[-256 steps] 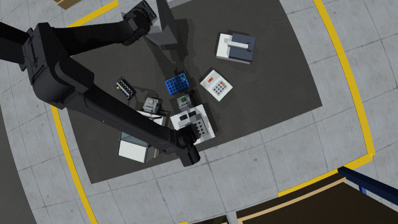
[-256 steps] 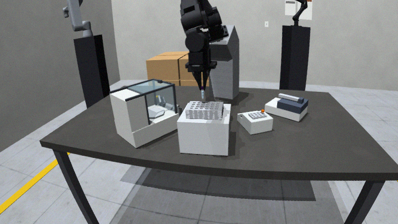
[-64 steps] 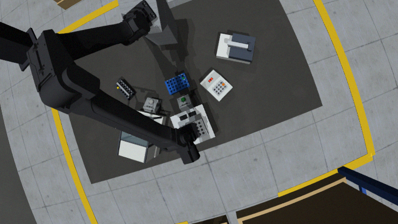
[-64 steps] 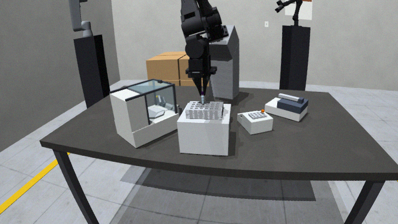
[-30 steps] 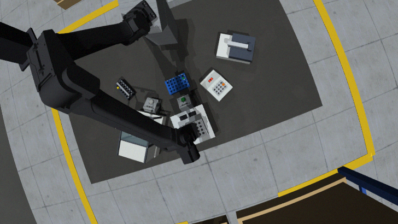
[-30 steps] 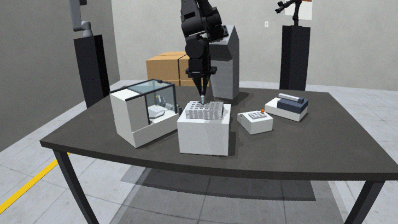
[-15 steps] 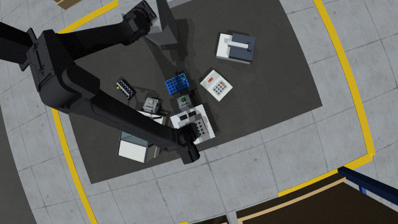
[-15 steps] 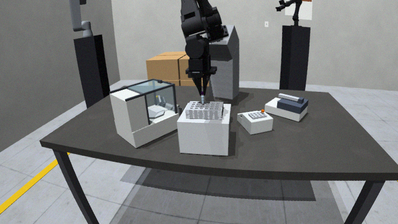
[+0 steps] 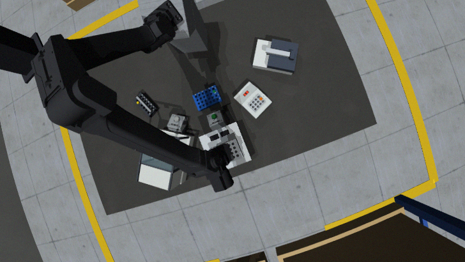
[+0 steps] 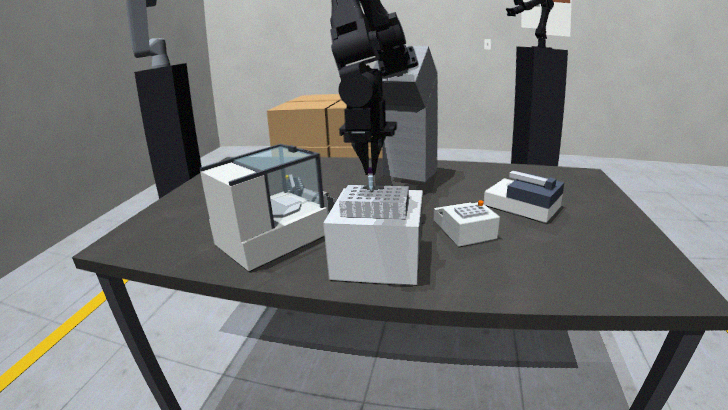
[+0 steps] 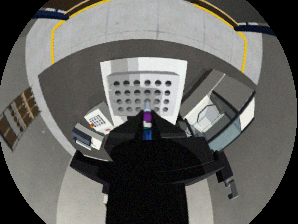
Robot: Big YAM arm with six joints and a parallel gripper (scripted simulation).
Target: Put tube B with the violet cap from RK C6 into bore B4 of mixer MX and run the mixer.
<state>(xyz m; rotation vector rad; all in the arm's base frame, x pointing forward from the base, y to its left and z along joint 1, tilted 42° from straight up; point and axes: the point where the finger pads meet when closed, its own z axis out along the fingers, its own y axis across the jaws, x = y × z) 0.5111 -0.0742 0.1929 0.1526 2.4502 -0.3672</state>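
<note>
The mixer MX (image 10: 374, 234) is a white box with a grey block of bores on top; it also shows in the overhead view (image 9: 227, 144) and the wrist view (image 11: 143, 86). My gripper (image 10: 370, 165) points straight down over the block's far rows and is shut on tube B (image 10: 370, 178), a thin tube with a violet cap (image 11: 147, 119). The tube is upright and its lower end meets the block's top; how deep it sits in a bore I cannot tell. The green START key (image 9: 213, 116) is on the mixer's front. Both lamps on the mixer's top look dark.
The blue rack RK (image 9: 207, 97) holds a green-capped tube (image 9: 214, 92). The glass-walled balance BAL (image 10: 262, 203) stands close beside the mixer. The dry block DB (image 10: 466, 221) and the spectrophotometer SP (image 10: 524, 196) stand on the other side. The magnet block MG (image 9: 147, 103) is a black bar.
</note>
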